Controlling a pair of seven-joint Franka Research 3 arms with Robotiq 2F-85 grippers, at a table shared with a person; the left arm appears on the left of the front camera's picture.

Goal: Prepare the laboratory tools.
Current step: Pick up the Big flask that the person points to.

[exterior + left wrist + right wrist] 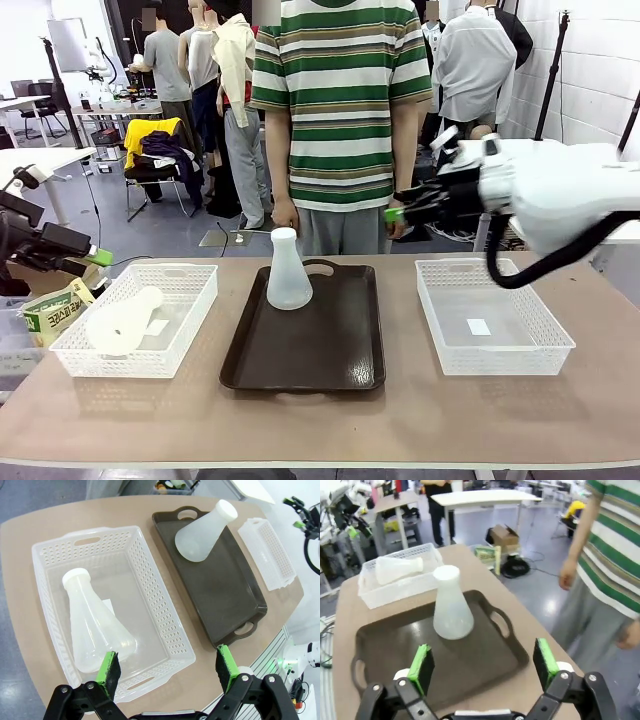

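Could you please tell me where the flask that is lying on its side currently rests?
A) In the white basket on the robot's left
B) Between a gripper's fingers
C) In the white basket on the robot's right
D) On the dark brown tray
A: the tipped flask lies inside the left basket, while the other flask stands upright on the tray.
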